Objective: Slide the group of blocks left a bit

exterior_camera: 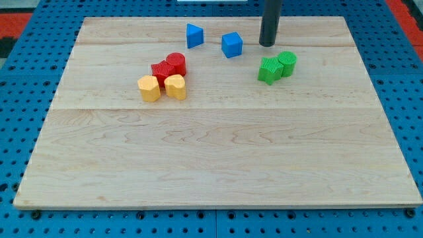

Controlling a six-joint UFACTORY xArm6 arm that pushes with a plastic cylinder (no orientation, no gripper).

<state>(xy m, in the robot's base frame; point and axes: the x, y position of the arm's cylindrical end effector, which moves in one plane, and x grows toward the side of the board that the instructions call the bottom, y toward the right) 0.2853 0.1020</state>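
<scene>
Camera view: on the pale wooden board, a tight group sits left of centre; a red star-shaped block touches a red cylinder block, with a yellow hexagonal block and a yellow heart-shaped block just below; my tip, a bare dark rod gripping nothing, stands well right, between the blue cube and two touching green blocks; a blue triangular block lies near the top; no writing shows.
</scene>
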